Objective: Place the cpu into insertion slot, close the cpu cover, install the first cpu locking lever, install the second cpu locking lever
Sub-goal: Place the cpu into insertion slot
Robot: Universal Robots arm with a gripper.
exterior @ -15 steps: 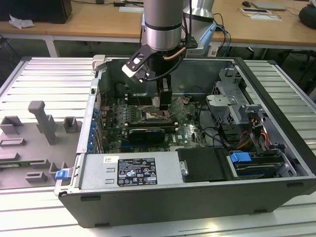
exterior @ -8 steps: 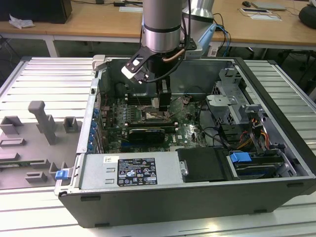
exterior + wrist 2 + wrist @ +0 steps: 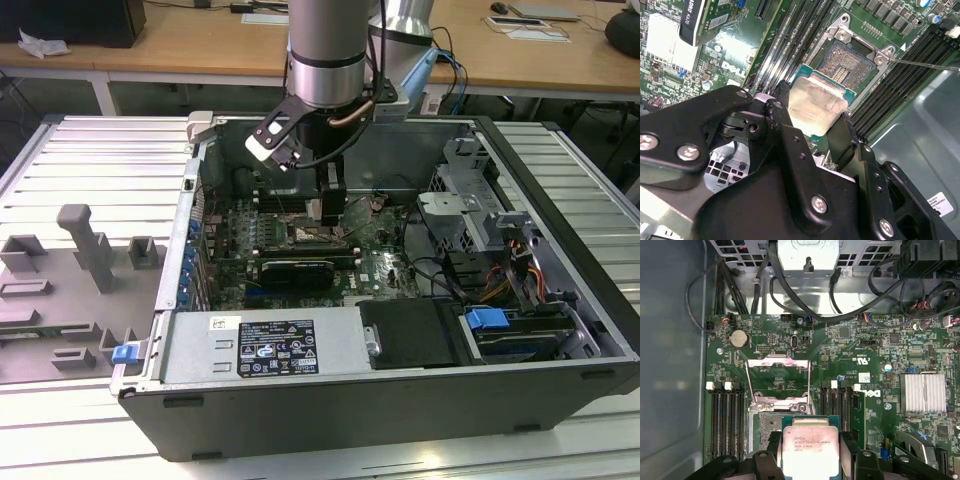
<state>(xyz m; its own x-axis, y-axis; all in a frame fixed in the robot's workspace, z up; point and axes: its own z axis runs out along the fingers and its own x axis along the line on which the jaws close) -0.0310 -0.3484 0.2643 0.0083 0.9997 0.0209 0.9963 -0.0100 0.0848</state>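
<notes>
Silvery-beige metal, smudged and slightly dull, tops the cpu. It is pinched between the two black fingers of the pincer, whose jaws press on opposite edges of its green carrier board. In both wrist views the cpu hangs over the insertion slot but offset from it, so part of the slot's field of fine contacts lies bare beside it. I cannot tell whether any corner touches the slot. The cpu cover stands swung open on the side of the slot toward the coin cell, leaving the slot free from above. In the exterior view the pincer reaches down inside the open computer case, just above the slot.

As I judge it, the offset is the main risk. If the cpu came down out of line with the slot's frame, an edge would land on the contacts and bend them. The grip is only on thin edges, so a small tilt or slip could drop one corner first.

The cpu itself is a flat square with a raised metal lid with rounded corners. A green border shows around the lid, and there is faint print near one edge.
</notes>
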